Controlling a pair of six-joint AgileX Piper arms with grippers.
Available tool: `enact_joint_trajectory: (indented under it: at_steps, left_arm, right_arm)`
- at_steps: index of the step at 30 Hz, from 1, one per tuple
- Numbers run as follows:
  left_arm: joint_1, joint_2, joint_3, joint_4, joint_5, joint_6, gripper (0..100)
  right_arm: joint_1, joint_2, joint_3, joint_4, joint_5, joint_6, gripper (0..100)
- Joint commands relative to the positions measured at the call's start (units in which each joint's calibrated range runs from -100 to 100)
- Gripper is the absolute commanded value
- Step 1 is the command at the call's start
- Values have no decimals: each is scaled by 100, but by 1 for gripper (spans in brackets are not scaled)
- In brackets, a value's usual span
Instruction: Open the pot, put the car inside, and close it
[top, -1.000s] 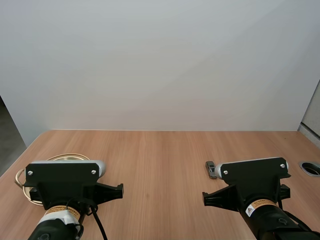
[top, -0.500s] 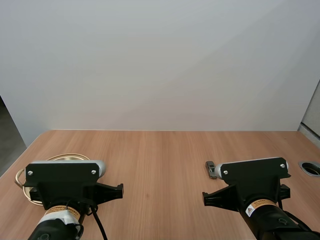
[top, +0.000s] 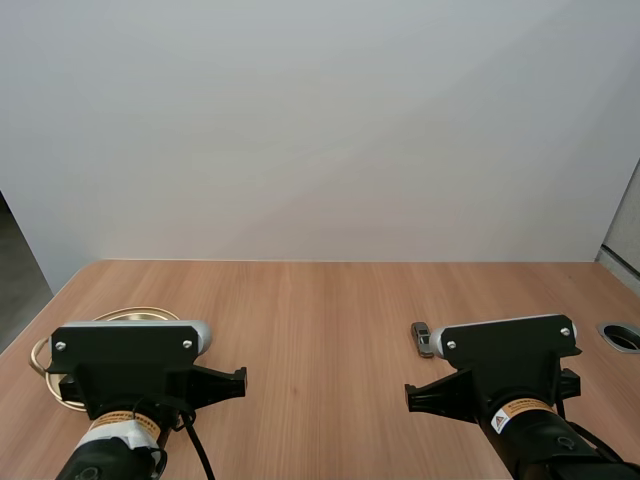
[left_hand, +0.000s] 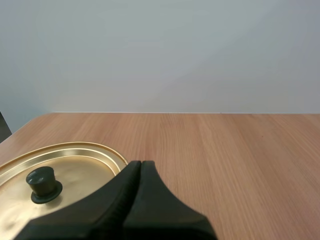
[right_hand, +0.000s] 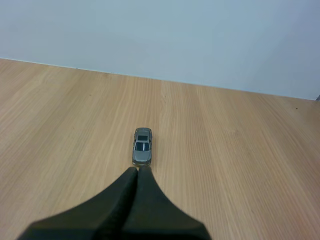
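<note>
Pot lid (left_hand: 80, 162), knob (left_hand: 43, 183) up, sits at ten o'clock from your left gripper (left_hand: 141, 163); car (right_hand: 142, 146) lies lengthwise at twelve o'clock, just ahead of your right gripper (right_hand: 138, 169). Both are pinched closed on nothing.

The left arm (top: 125, 372) and the right arm (top: 508, 365) sit side by side, well apart, with wrists level and pointing straight forward. The left gripper (left_hand: 140, 164) has its fingers pressed together into one dark wedge, holding nothing. The right gripper (right_hand: 138, 170) is closed the same way, also empty.
</note>
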Motion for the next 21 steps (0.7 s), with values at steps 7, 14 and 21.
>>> enact_joint_trajectory:
  at_steps: [7, 14, 21]
  left_arm:
    - [2, 0, 0, 42, -696, 13, 0]
    - [2, 0, -668, 1333, -1730, 1048, 0]
    - [2, 0, -2138, 1472, 1090, 486, 0]
  right_arm:
    - [4, -6, 0, 64, -56, -2, 0]
    - [4, -6, 0, -26, -124, -2, 0]
    - [4, -6, -826, -421, -106, -2, 0]
